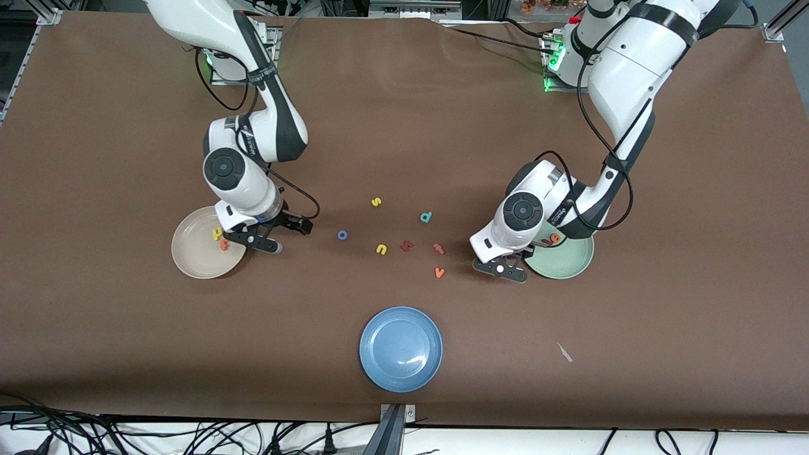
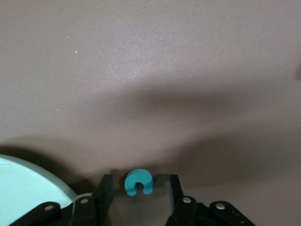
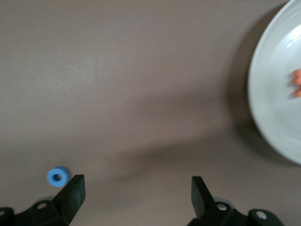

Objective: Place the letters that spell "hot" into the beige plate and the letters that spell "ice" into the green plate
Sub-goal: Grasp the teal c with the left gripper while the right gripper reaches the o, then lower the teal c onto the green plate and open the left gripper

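- Teal c (image 2: pixel 138 182), a small foam letter, is seen on the brown desk (image 1: pixel 404 95) between the parted fingers of the left end effector (image 2: pixel 139 195), just beside the green plate (image 1: pixel 572 260); no contact with it can be made out, and in the front view it is hidden under the wrist.
- Green plate is partly covered by the left arm; an orange e (image 1: pixel 555 238) lies in it at the arm's edge.
- Beige plate (image 1: pixel 196 256), round and shallow, holds a yellow h (image 1: pixel 217 233) and an orange t (image 1: pixel 224 245), both partly hidden by the right arm.
- Right end effector (image 3: pixel 136 188) is seen wide open and empty, raised over the desk beside the beige plate.
- Blue ring-shaped o (image 1: pixel 342 235) lies on the desk between the plates.
- Dark red i (image 1: pixel 406 246) lies near the yellow u (image 1: pixel 381 249); its shape is hard to make out.
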`<state>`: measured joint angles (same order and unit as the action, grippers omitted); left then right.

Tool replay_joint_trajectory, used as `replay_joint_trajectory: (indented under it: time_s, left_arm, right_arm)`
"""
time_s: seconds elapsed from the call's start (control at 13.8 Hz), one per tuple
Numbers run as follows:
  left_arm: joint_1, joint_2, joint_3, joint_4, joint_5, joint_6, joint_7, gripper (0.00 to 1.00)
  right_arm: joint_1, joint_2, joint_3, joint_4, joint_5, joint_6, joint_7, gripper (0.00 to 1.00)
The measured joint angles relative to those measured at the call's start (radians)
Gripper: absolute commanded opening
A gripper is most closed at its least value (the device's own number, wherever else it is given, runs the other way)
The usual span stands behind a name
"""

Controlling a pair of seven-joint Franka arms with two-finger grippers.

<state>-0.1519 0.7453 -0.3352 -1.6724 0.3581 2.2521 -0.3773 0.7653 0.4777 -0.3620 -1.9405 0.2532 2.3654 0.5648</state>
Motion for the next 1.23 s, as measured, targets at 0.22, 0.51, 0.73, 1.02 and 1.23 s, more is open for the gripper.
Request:
replay_joint_trajectory:
  time_s: [0.22, 0.51, 0.73, 1.02, 1.23]
  left_arm:
    - [0.0, 0.003, 0.0, -0.011, 0.0, 0.002, -0.004, 0.42]
    - [0.0, 0.002, -0.007, -0.012, 0.0, 0.008, -0.007, 0.0]
    - [0.003, -0.004, -0.004, -0.009, 0.0, 0.002, -0.007, 0.0]
    - [0.008, -0.071, -0.004, 0.027, 0.002, -0.149, 0.011, 0.0]
    - [0.042, -0.106, -0.003, 0.029, 0.002, -0.214, 0.108, 0.04]
  right_arm:
    - [0.06, 0.051, 0.01, 0.052, 0.0, 0.0, 0.113, 1.0]
    - [0.086, 0.117, 0.031, 0.111, 0.009, 0.0, 0.136, 1.0]
    - [0.088, 0.146, 0.048, 0.136, 0.014, 0.0, 0.14, 1.0]
    - [0.085, 0.203, 0.047, 0.194, 0.034, 0.002, 0.14, 1.0]
    - [0.084, 0.24, 0.046, 0.238, 0.053, 0.001, 0.14, 0.99]
